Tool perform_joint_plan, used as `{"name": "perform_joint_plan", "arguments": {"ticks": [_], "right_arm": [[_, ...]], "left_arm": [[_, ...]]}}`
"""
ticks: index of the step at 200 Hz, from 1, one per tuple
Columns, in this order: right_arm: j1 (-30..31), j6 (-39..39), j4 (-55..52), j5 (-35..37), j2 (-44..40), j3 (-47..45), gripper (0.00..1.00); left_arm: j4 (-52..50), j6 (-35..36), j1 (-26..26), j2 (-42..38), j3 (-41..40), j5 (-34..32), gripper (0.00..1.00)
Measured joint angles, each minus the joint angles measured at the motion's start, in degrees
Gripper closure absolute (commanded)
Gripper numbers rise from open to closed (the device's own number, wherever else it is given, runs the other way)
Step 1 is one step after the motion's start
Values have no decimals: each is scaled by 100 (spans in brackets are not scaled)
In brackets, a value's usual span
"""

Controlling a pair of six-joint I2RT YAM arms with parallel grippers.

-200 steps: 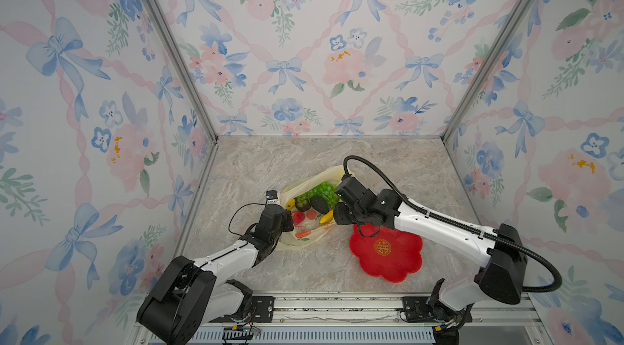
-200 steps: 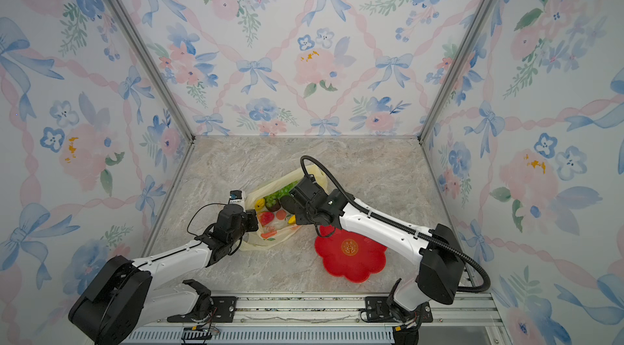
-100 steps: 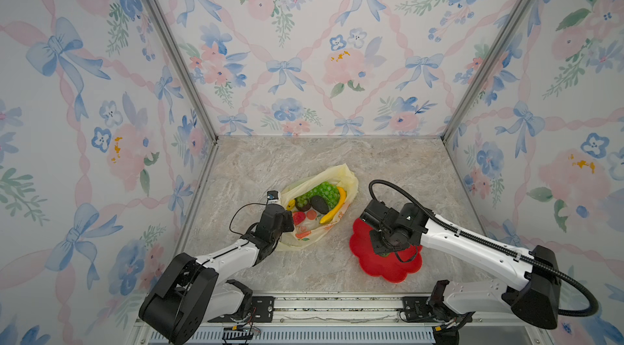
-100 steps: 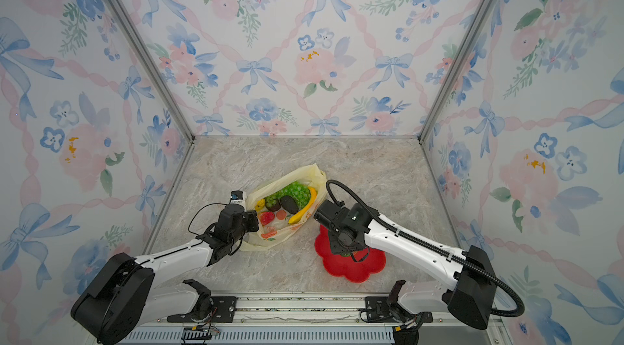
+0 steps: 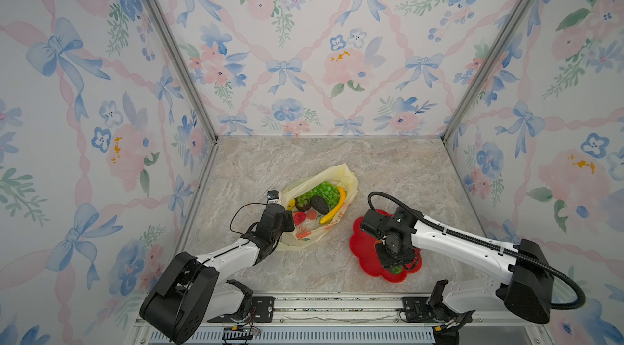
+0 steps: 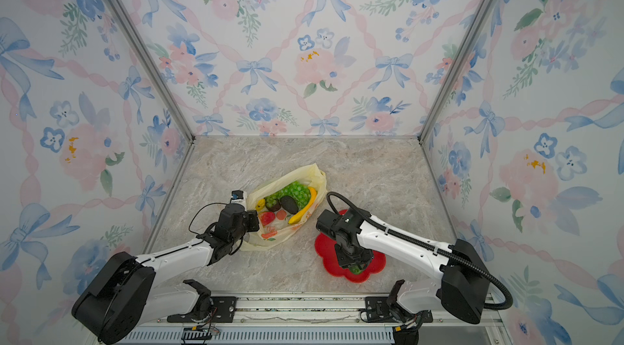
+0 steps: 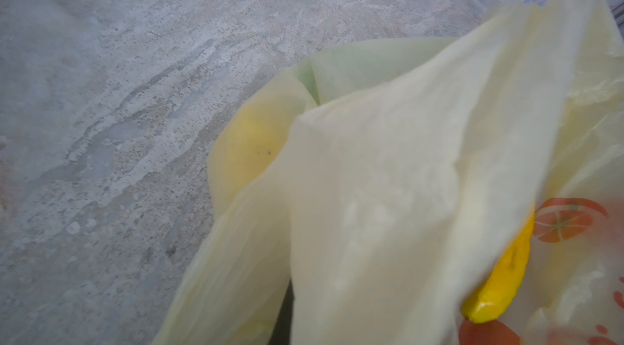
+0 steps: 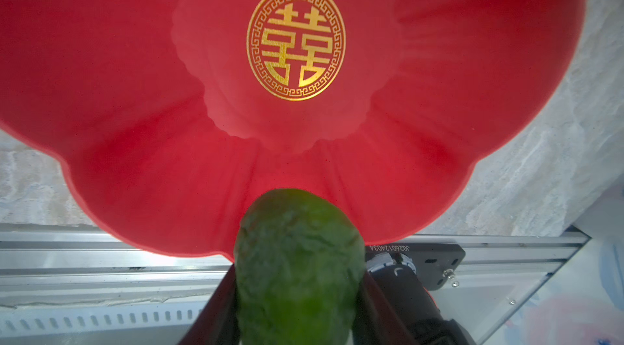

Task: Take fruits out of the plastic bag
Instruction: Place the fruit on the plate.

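plastic bag point(image 5: 347, 177): mid table, mouth open; inside: grapes point(image 5: 324, 191), avocado point(image 5: 319, 204), banana point(image 5: 334, 210), strawberry point(image 5: 299, 217), lemon point(image 5: 291, 205)
red plate point(image 5: 363, 252): right of bag, nearer
L gripper point(image 5: 287, 221): jaws shut, pinching bag's near-left edge
R gripper point(image 5: 394, 265): jaws part-open, clamped on bumpy green fruit point(image 8: 297, 259), over plate's near rim
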Motion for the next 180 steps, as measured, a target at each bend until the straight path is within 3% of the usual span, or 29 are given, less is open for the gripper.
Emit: {"name": "perform_joint_plan", "arguments": {"ticks": [101,180], "right_arm": [[-258,-275,52,-111,533,-254,64],[-367,-463,188,-125,1008,-278,53]], "left_arm": [[0,0,0,0,0,-2,94],[0,0,0,-2,0,-2,94]]}}
